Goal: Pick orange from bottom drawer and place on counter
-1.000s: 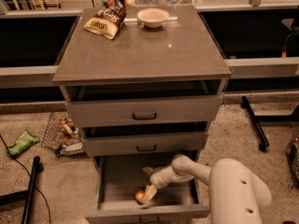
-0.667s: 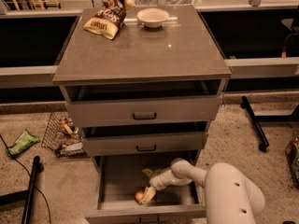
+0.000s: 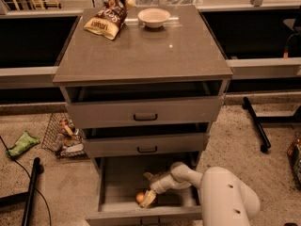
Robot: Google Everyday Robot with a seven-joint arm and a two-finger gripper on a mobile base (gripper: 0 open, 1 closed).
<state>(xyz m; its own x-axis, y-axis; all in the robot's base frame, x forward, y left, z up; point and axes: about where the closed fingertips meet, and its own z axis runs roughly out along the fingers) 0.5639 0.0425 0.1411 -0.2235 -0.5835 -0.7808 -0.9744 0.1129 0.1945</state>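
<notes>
Camera view, a second back against this moment: what had changed? — Ana

Little at the tip. The hand (image 3: 148,197) had stayed low inside the open bottom drawer (image 3: 117,182), near its front wall. The white arm (image 3: 184,174) behind it had shifted a little toward the view's left. — Ben

And the orange (image 3: 140,198)? — Ana

It had not moved; it sat on the drawer floor, toward the front, where it was before. I judged the reach done and the grasp only beginning, with no lift yet. — Ben

How did the fruit lie against the hand? — Ana

It was touching the hand, on the view's left of it, with the hand's pale tip right beside the fruit. The hand was spread, not yet pinching the orange. — Ben

And the goal? — Ana

The bench (image 3: 141,55) stood well above, past two more drawers. It carried a white bowl (image 3: 154,17) and a chip bag (image 3: 107,20) toward the back. The whole carry upward remained, by my reckoning. — Ben
</notes>
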